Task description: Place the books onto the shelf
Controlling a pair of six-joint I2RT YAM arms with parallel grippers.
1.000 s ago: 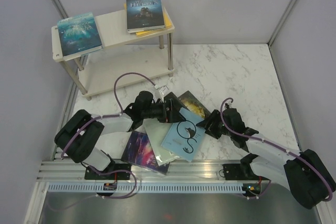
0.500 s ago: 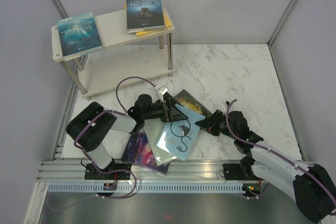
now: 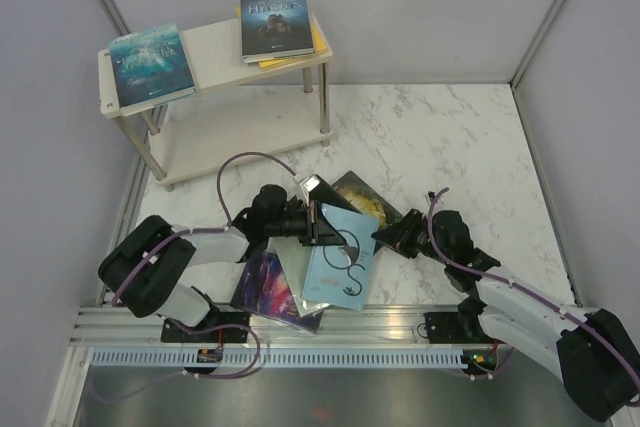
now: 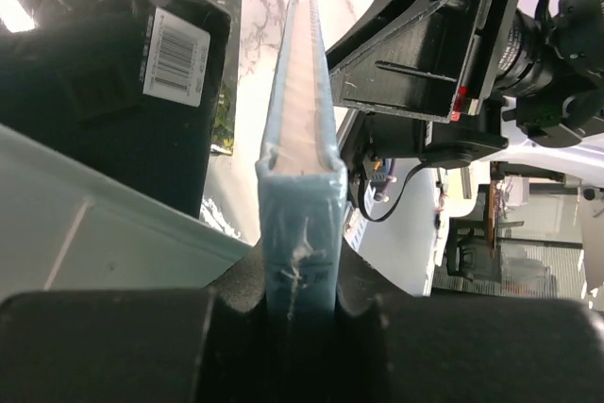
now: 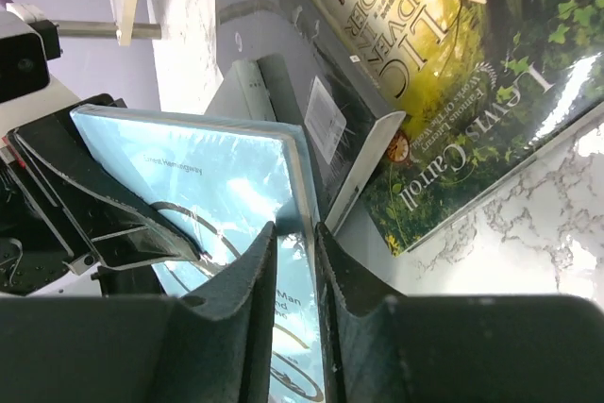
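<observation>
A light blue book [image 3: 341, 259] stands tilted on its edge over the loose pile near the table's front. My left gripper [image 3: 318, 226] is shut on its upper left corner; in the left wrist view the book's edge [image 4: 300, 139] rises straight out of the gripper [image 4: 300, 280]. My right gripper [image 3: 386, 238] is closed narrowly over the same book's right edge [image 5: 208, 186], one finger on each side [image 5: 294, 233]. The cream shelf [image 3: 215, 52] at the back left carries a teal book [image 3: 150, 65], a navy book [image 3: 272, 22] and a yellow one [image 3: 318, 42] beneath it.
A purple galaxy book [image 3: 268, 285], a green-gold book [image 3: 365, 197] and a black book with a barcode [image 4: 123, 92] lie in the pile under the arms. The shelf's lower board [image 3: 235, 132] is bare. Grey walls close in on both sides.
My left gripper has shut on the light blue book and tipped it up from lying flat. My right gripper has narrowed onto the book's right edge.
</observation>
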